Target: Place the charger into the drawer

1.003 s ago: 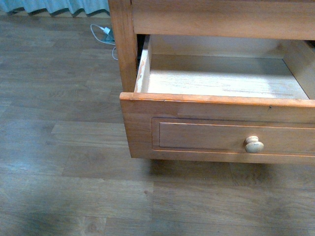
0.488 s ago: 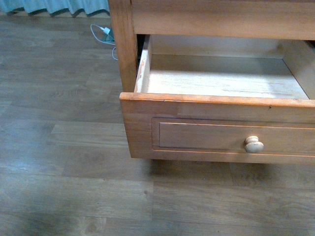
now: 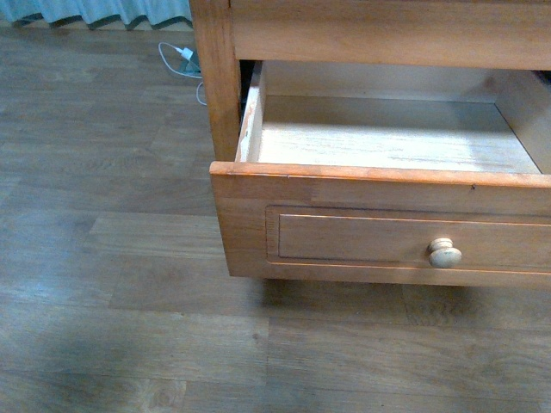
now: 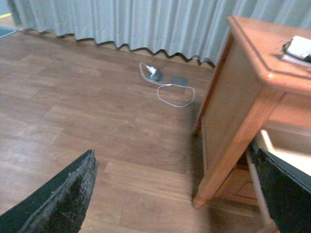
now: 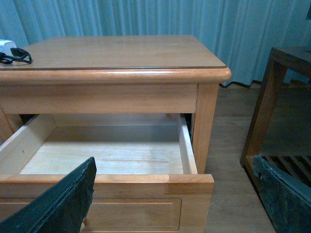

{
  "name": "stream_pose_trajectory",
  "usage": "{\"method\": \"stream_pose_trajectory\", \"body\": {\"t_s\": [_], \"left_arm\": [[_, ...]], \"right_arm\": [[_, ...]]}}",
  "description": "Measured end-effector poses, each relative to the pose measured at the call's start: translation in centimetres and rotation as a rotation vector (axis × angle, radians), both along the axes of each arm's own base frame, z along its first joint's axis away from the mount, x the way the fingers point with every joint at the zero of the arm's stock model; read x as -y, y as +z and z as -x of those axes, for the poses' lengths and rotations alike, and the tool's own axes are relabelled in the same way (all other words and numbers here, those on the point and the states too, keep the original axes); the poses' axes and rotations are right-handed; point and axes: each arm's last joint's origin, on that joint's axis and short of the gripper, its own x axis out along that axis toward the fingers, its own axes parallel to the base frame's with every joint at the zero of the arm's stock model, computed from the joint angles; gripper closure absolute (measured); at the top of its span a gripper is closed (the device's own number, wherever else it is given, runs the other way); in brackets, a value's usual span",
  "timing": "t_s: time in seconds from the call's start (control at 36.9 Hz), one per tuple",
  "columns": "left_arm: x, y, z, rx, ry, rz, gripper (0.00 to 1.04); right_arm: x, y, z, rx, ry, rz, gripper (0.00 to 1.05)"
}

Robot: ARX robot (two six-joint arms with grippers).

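The drawer point(image 3: 379, 219) stands pulled open, with a framed orange-brown front, a round cream knob point(image 3: 445, 253) and a bare pale wood inside point(image 3: 387, 142). It also shows in the right wrist view point(image 5: 107, 158). A thin curling black cable of the charger point(image 5: 14, 55) lies on the cabinet top at the picture's edge, beside a white object; its plug block is not clear. My right gripper point(image 5: 172, 204) is open and empty in front of the drawer front. My left gripper point(image 4: 175, 194) is open and empty above the floor beside the cabinet point(image 4: 243, 111). Neither gripper shows in the front view.
A white plug with a white cable point(image 4: 158, 75) lies on the wood floor near the curtain; it also shows in the front view point(image 3: 182, 57). A darker wooden stand point(image 5: 272, 107) is beside the cabinet. A shallower closed front point(image 3: 387, 34) sits above the open drawer.
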Motion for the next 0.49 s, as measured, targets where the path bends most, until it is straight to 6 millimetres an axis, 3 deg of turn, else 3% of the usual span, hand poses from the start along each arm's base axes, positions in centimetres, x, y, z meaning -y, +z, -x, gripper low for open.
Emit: {"method": "stream_pose_trajectory", "body": {"t_s": [0.05, 0.24, 0.49], "left_arm": [[0.5, 1.8, -1.6, 0.022, -0.048, -0.008, 0.06], [2.3, 4.8, -6.4, 0.045, -0.136, -0.056, 0.06], [5.4, 6.8, -13.8, 0.006, -0.243, -0.058, 0.06]], "right_arm": [[0.0, 0.0, 0.0, 0.000, 0.000, 0.000, 0.09], [0.0, 0.0, 0.0, 0.000, 0.000, 0.000, 0.09], [0.0, 0.0, 0.0, 0.000, 0.000, 0.000, 0.09]]}}
